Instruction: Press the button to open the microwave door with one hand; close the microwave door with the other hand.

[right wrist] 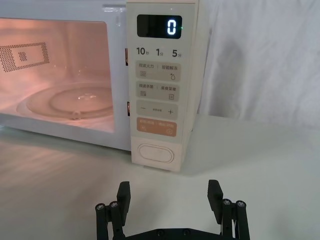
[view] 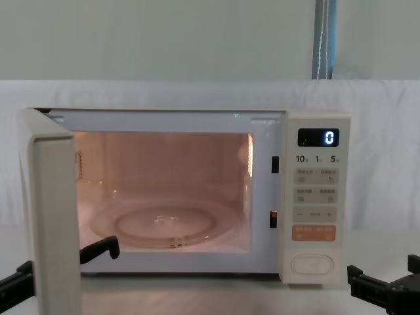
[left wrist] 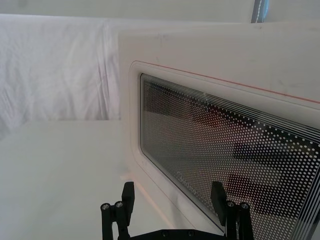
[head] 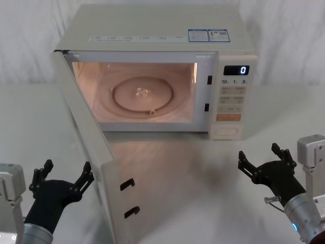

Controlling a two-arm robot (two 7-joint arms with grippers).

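- Head view: the microwave door [head: 89, 147] stands swung wide on its left hinge, reaching out toward the near edge of the tabletop [head: 203, 168], and the lit cavity with its glass turntable [head: 143, 95] is exposed. So the opening half of the task looks done; closing is what remains. The button [head: 226, 131] sits at the foot of the keypad strip, at the oven's right front corner. The left gripper [head: 63, 179] hovers near the front-left edge of the tabletop, just beside the door's outer face, jaws spread and holding nothing. The right gripper [head: 266, 161] hangs near the front-right edge, jaws spread, well short of the button.
- Left wrist view: the door's dotted glass window [left wrist: 225, 150] is close ahead of the left gripper's spread jaws; I cannot tell whether one fingertip [left wrist: 218, 194] touches the frame.
- Right wrist view: the button lies straight ahead of the right gripper, clear of it, below the orange key [right wrist: 157, 128]; the display [right wrist: 159, 26] reads 0.
- Chest view: the door shows edge-on at the oven's left, open; by my judgement, a push from the left arm is next.
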